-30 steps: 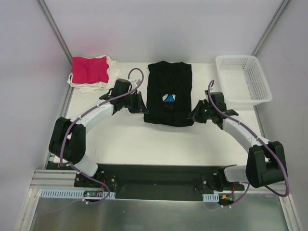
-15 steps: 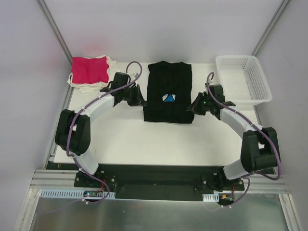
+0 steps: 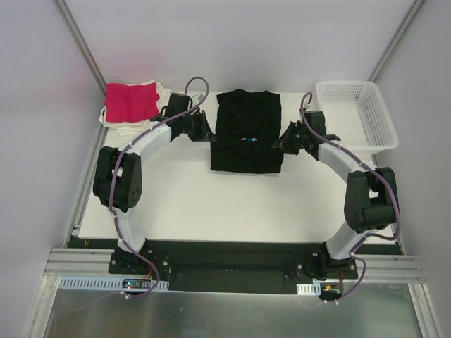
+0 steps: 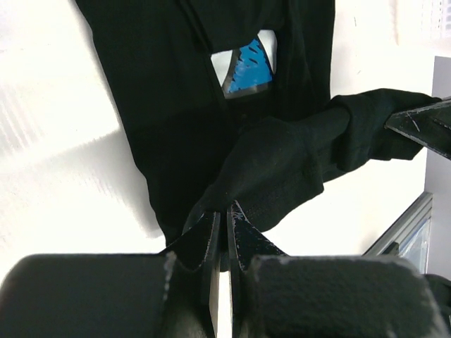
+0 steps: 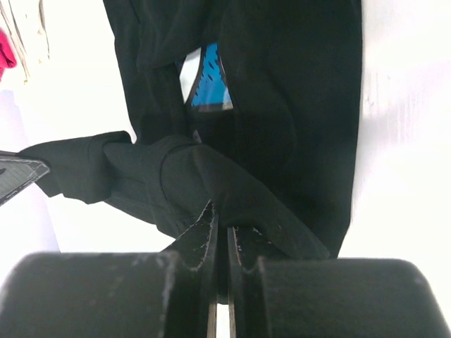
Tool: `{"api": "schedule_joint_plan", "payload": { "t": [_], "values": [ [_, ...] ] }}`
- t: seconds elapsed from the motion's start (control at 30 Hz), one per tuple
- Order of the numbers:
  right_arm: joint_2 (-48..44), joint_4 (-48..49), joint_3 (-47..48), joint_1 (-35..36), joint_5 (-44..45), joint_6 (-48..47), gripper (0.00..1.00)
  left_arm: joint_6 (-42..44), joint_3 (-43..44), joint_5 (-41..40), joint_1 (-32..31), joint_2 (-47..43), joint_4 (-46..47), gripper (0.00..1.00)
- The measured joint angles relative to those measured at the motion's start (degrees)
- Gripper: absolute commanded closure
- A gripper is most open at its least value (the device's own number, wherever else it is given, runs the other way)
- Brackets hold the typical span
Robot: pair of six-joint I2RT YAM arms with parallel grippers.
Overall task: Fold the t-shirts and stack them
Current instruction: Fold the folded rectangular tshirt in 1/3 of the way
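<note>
The black t-shirt (image 3: 246, 120) lies at the middle back of the table, its near part raised and doubled back over itself. My left gripper (image 3: 209, 134) is shut on the hem's left corner (image 4: 224, 211). My right gripper (image 3: 280, 144) is shut on the right corner (image 5: 222, 215). The cloth hangs bunched between the two grippers. Only a sliver of the blue print (image 4: 246, 63) shows under the fold (image 5: 208, 81). The pink t-shirt (image 3: 130, 101) lies folded on the white t-shirts (image 3: 168, 98) at the back left.
A white mesh basket (image 3: 356, 113) stands at the back right, just beyond my right arm. The pink and white stack sits close behind my left arm. Bare white table (image 3: 232, 204) stretches in front of the black shirt.
Both grippers have moved toward the far edge with the near hem, folding the black shirt over itself. The blue print is now mostly covered.
</note>
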Motion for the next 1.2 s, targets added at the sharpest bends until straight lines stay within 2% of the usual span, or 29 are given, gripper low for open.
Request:
{"api": "schedule_joint_plan", "payload": {
  "t": [0.63, 1.13, 1.2],
  "values": [
    [12.4, 0.3, 13.5, -1.7, -1.1, 0.6, 0.99, 0.0, 12.3, 2.7, 2.1, 10.8, -0.3, 1.00],
    [22.9, 1.0, 19.6, -3.8, -4.2, 3.7, 0.99, -1.5, 21.6, 5.7, 3.1, 21.7, -0.4, 1.00],
    [23.7, 1.1, 20.1, -3.9, -4.5, 4.1, 0.96, -1.6, 22.4, 6.1, 3.4, 22.9, -0.4, 1.00]
  ]
}}
